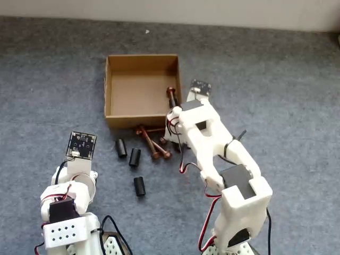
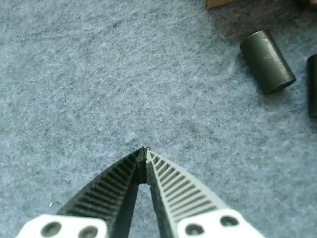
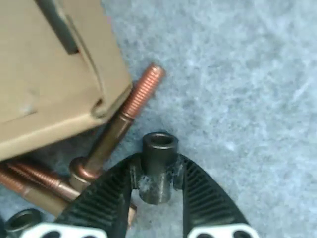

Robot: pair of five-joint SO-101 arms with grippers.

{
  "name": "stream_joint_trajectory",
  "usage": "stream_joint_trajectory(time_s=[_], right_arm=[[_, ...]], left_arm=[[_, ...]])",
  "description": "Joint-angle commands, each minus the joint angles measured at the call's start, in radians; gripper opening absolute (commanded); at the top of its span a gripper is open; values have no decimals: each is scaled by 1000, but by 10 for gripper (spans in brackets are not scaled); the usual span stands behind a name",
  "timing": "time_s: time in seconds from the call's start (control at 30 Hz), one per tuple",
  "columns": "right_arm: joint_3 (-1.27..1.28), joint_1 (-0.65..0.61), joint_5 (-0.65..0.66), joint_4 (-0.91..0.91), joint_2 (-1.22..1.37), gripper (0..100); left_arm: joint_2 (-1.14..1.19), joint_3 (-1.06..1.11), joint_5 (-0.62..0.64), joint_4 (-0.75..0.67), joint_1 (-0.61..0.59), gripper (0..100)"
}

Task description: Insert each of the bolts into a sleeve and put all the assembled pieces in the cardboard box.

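Okay: one cardboard box (image 1: 114, 85), three loose sleeves (image 1: 135, 157) on the surface (image 1: 276, 79), and roughly three bolts (image 1: 151, 142) piled by the right hand (image 3: 158, 169). That hand is closing on a fourth sleeve (image 3: 159, 144), with the bolts just beside it. The left hand (image 2: 144, 154) has its fingers pressed together and empty, with the nearest sleeve (image 2: 267, 62) ahead of it, apart.

High view: right arm (image 1: 212, 143) covers the carpet off the 5 o'clock corner of the cardboard box (image 1: 133, 121). The bolt pile (image 1: 151, 142) runs under the arm at the pile's 3 o'clock, so count unclear. By the box's 3 o'clock wall, the lone bolt (image 1: 171, 95): near end hidden by the arm; inside or atop the wall, cannot tell. Left wrist view: second sleeve (image 2: 313, 85) cut by the frame edge. Right wrist view: fourth sleeve (image 3: 159, 148), lower end in view between the fingers of the right gripper (image 3: 158, 171); corner sleeve (image 3: 20, 220) cut off by the frame.
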Motion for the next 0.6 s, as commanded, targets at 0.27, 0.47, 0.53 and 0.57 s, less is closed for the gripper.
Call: stream_joint_trajectory(time_s=[0.27, 0.47, 0.53, 0.57], right_arm=[[-5, 7, 160, 208, -263, 4], [213, 13, 184, 168, -559, 4], [309, 36, 184, 119, -644, 4], [355, 50, 184, 87, -680, 4]], left_arm=[[-4, 7, -9, -18, 12, 18], [-4, 5, -11, -18, 12, 18], [-5, 1, -15, -20, 12, 18], [-5, 1, -44, -20, 12, 18]])
